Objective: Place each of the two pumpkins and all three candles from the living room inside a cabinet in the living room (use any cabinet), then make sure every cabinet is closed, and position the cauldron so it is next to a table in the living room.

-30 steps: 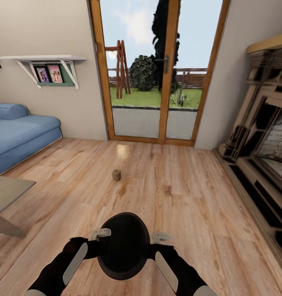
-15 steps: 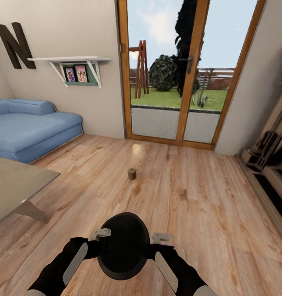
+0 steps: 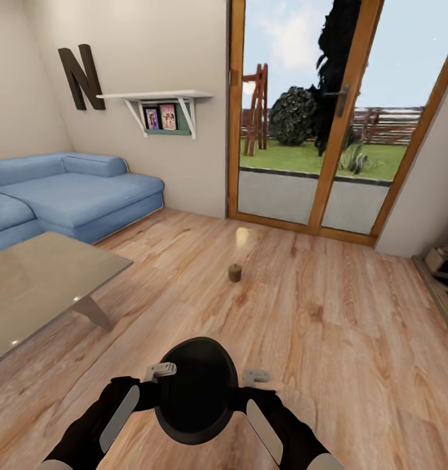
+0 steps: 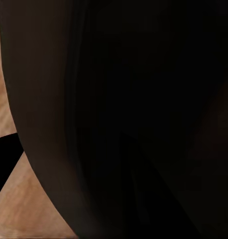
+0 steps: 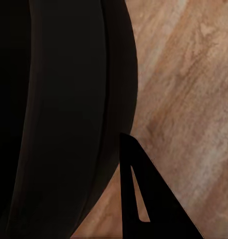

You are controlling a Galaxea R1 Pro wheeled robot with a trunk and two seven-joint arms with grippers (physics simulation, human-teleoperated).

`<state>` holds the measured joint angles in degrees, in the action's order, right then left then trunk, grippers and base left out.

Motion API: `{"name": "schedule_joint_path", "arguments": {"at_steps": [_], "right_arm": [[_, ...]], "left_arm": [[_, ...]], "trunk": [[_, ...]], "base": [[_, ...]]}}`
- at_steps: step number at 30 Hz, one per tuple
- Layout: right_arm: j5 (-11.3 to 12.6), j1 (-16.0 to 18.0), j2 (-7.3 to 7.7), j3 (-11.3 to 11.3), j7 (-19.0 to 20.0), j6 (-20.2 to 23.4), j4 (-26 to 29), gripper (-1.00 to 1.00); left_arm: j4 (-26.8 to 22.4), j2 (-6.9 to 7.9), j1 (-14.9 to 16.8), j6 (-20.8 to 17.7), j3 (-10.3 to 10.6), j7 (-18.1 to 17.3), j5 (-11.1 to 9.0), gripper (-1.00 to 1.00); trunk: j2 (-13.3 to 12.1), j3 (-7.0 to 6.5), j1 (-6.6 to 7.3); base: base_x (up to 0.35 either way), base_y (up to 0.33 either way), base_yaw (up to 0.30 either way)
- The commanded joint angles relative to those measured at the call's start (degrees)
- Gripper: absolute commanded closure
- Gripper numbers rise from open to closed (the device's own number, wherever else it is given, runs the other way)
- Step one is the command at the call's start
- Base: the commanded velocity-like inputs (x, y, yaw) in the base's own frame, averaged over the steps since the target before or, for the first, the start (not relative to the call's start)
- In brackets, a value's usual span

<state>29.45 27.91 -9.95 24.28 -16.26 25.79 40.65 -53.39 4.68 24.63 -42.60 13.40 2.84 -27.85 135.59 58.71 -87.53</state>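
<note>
A black cauldron (image 3: 196,390) hangs low in front of me over the wood floor, held from both sides. My left gripper (image 3: 160,372) is shut on its left edge and my right gripper (image 3: 255,376) on its right edge. The cauldron's dark wall (image 4: 134,99) looms close in the left wrist view. In the right wrist view the same wall (image 5: 54,109) stands beside one dark finger (image 5: 136,199). A short stubby candle (image 3: 235,273), tan in this light, stands upright on the floor ahead, well beyond the cauldron. The pumpkins and the cabinet are out of view.
A low glass-topped table (image 3: 41,281) stands at the left, its near corner about level with the candle. Behind it is a blue sofa (image 3: 74,196). Wood-framed glass doors (image 3: 328,130) close the far wall. A wall shelf (image 3: 158,98) hangs at the left. Dark furniture (image 3: 445,261) edges the right.
The camera has swung to the left, so the sofa and table have come further into view and the unit at the right has slid out. The cauldron and both arms keep their place in the picture.
</note>
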Motion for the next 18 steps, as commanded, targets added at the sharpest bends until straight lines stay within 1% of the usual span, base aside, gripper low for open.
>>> {"name": "schedule_joint_path", "arguments": {"at_steps": [1, 6, 18], "right_arm": [[1.0, 0.0, 0.02, 0.4, -0.5, -0.1, 0.2, 1.00], [1.0, 0.0, 0.02, 0.4, -0.5, -0.1, 0.3, 1.00], [1.0, 0.0, 0.05, 0.5, -0.4, -0.1, 0.3, 1.00]], "left_arm": [[0.0, 0.06, 0.1, -0.1, 0.1, 0.3, -1.2, 1.00], [0.0, 0.06, 0.1, -0.1, 0.1, 0.3, -1.2, 1.00], [0.0, 0.06, 0.1, -0.1, 0.1, 0.3, -1.2, 1.00]], "trunk": [[0.0, 0.05, 0.03], [0.0, 0.05, 0.03], [0.0, 0.05, 0.03]], "base": [[-0.102, 0.000, 0.288], [-0.069, 0.000, 0.288], [-0.005, 0.000, 0.288]]}}
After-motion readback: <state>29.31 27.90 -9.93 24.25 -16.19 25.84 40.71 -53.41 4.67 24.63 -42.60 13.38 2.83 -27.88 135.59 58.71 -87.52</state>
